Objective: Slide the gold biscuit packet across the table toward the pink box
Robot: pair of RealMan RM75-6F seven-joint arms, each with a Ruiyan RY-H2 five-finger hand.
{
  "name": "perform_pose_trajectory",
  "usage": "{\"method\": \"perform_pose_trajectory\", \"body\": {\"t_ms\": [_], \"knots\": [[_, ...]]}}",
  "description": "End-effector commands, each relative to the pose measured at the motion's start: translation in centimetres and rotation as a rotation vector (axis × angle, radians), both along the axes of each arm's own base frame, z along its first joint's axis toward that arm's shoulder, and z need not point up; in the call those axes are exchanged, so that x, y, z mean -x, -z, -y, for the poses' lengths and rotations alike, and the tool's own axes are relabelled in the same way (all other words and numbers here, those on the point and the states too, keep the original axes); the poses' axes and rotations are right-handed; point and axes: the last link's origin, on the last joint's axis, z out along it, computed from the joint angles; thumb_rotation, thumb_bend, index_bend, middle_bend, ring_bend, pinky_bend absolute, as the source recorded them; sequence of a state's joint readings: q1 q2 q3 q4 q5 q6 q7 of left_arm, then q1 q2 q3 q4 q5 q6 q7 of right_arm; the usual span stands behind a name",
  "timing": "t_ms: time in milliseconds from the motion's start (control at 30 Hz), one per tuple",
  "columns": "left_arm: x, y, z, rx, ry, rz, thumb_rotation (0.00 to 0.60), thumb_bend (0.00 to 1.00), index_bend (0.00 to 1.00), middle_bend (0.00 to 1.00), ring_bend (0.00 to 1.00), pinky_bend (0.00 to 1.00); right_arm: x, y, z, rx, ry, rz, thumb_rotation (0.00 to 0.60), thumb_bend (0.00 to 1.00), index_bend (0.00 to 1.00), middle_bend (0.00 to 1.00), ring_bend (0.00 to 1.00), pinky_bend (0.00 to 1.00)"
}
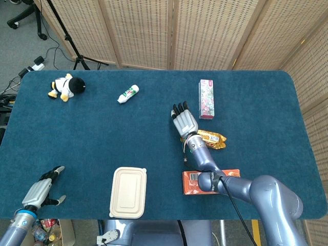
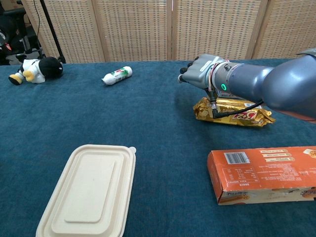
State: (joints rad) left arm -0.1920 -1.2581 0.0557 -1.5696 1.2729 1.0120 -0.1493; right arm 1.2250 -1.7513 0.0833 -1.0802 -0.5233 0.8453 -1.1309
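The gold biscuit packet (image 1: pixel 211 138) (image 2: pixel 236 110) lies flat on the blue table, a short way on the near side of the pink box (image 1: pixel 206 99). My right hand (image 1: pixel 184 121) (image 2: pixel 199 74) is flat with its fingers stretched away from me, holding nothing. It sits over the packet's left end, and I cannot tell whether its heel touches the packet. In the chest view my right arm hides the pink box. My left hand (image 1: pixel 41 190) rests at the near left corner with fingers apart and empty.
An orange carton (image 1: pixel 211 182) (image 2: pixel 266 174) lies just near of the packet. A white lidded container (image 1: pixel 128 192) (image 2: pixel 91 190) sits near the front edge. A small bottle (image 1: pixel 128 94) (image 2: pixel 117 75) and a penguin plush (image 1: pixel 66 87) (image 2: pixel 34 69) lie at the far left.
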Motion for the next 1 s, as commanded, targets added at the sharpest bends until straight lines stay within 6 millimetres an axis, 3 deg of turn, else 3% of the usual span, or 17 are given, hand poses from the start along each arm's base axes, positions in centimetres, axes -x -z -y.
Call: {"method": "perform_pose_trajectory", "body": {"t_ms": [33, 733, 1000], "knots": [[0.0, 0.0, 0.0, 0.001, -0.001, 0.001, 0.6, 0.3, 0.0, 0.0, 0.0, 0.0, 0.0, -0.1, -0.2, 0.0, 0.013, 0.001, 0.6, 0.23, 0.09, 0.0, 0.0, 0.07], [0.2, -0.3, -0.3, -0.019, -0.015, 0.039, 0.6, 0.3, 0.0, 0.0, 0.0, 0.0, -0.7, -1.2, -3.2, 0.008, 0.052, -0.014, 0.6, 0.24, 0.09, 0.0, 0.0, 0.08], [0.2, -0.3, -0.4, -0.03, -0.013, 0.032, 0.6, 0.3, 0.0, 0.0, 0.0, 0.0, -2.1, -3.1, -3.4, 0.043, 0.014, 0.04, 0.6, 0.24, 0.09, 0.0, 0.0, 0.08]]}}
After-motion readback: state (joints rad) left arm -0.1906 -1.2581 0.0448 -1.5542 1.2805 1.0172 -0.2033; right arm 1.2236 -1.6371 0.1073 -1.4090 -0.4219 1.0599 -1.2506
